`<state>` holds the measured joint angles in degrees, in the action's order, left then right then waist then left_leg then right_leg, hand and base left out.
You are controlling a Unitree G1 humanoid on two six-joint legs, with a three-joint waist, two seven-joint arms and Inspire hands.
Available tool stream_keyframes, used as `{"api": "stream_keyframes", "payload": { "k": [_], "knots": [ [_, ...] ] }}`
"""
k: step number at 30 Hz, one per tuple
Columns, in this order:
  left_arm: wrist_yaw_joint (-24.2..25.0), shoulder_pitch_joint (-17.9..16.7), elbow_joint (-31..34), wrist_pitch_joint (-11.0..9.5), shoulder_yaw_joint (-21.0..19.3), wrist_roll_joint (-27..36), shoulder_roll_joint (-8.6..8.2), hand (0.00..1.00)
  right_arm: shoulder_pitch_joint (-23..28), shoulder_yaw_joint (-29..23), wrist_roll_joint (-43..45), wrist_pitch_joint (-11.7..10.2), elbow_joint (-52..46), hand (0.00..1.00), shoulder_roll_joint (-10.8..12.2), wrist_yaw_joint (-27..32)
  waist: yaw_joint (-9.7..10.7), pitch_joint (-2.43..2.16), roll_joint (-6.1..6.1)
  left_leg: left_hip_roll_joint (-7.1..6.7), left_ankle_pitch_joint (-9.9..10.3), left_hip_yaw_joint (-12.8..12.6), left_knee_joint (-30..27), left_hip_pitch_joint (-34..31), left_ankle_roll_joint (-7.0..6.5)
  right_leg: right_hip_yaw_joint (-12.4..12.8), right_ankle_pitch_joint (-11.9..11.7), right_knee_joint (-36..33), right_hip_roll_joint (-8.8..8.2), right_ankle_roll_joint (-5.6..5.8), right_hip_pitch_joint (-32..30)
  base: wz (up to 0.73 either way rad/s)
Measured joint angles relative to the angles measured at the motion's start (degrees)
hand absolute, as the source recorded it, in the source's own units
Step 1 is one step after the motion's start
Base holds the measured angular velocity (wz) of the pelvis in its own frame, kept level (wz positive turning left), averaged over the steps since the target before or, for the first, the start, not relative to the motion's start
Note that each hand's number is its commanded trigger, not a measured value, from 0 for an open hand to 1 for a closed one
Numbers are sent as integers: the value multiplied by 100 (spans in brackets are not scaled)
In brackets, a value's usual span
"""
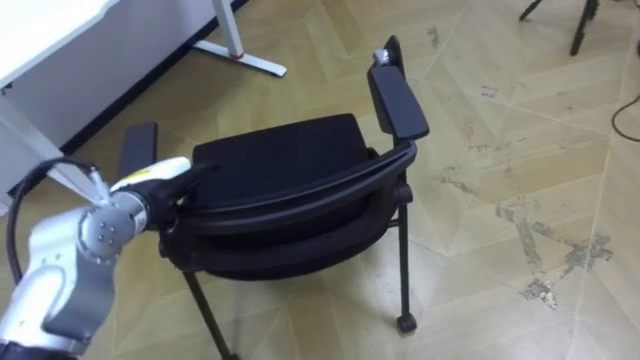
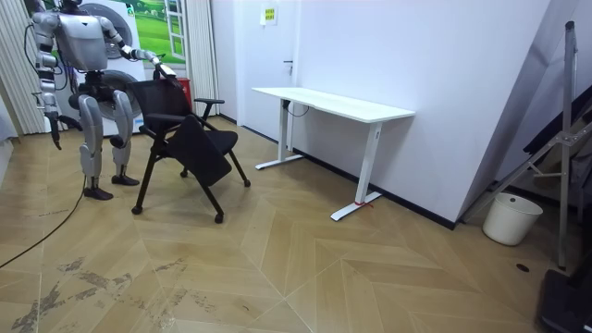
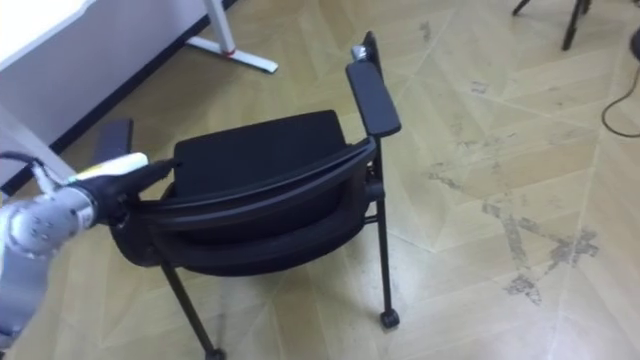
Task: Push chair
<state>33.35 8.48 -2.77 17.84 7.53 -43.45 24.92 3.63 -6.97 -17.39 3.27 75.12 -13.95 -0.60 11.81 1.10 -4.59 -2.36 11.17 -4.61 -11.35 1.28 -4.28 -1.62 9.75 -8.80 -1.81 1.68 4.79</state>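
Chair [image 1: 290, 170] stands on the floor before you, desk [image 1: 60, 40] beyond. Left hand [image 1: 150, 180] is at the back rail's [image 1: 300, 195] left end, and its grip is open. Light frame on castors [image 1: 405, 323], probably rolls freely, so push on that stiff rail.

I have the chair [image 1: 290, 160] dead ahead at 12 o'clock, its back nearest me and its seat beyond. My left hand [image 1: 170, 178] is at the back's left end, at 11 o'clock. The desk [image 1: 60, 30] stands behind the chair at 10 o'clock.
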Motion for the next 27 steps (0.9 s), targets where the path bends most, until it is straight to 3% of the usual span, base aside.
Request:
{"api": "stream_keyframes", "payload": {
  "k": [2,6,9,10,11,12,27],
  "knots": [
    [-79,0,-104,0,67,-3,-10,0,-1,5,1,2,-9,0,3,43,73,4,21,2,-1,-11,1,30,0,-3,0,-4,0,0,16,-5],
    [-187,0,-336,-1,199,-29,-43,0,-21,13,8,22,-33,0,12,78,205,-36,14,4,-1,-29,-5,70,-1,2,0,-22,-1,-1,33,-1],
    [-326,1,-414,-19,429,-223,-53,0,-63,38,1,22,-16,0,23,107,240,-34,17,4,-2,-44,5,96,-2,1,-1,-22,-3,-2,61,-1],
    [-353,0,-427,-18,473,-260,-55,40,-65,63,11,22,-15,0,23,126,253,-33,19,4,-2,-41,7,100,-2,-2,-1,-17,-4,-2,81,6],
    [-401,1,-458,-18,536,-346,-65,93,-69,69,19,25,-14,0,23,136,286,-31,21,-3,-2,-21,18,108,-2,-11,-1,-4,-6,-2,127,7],
    [-425,1,-479,-13,608,-364,-77,100,-70,73,19,37,-14,0,24,151,297,-31,20,-7,-2,-9,30,123,-2,-10,-1,4,-7,-2,147,6],
    [-785,-8,-553,-78,955,-656,31,100,-279,124,196,51,0,0,26,134,309,-9,27,-14,-3,-1,62,185,-4,2,-1,25,-7,-2,165,0]
  ]
}}
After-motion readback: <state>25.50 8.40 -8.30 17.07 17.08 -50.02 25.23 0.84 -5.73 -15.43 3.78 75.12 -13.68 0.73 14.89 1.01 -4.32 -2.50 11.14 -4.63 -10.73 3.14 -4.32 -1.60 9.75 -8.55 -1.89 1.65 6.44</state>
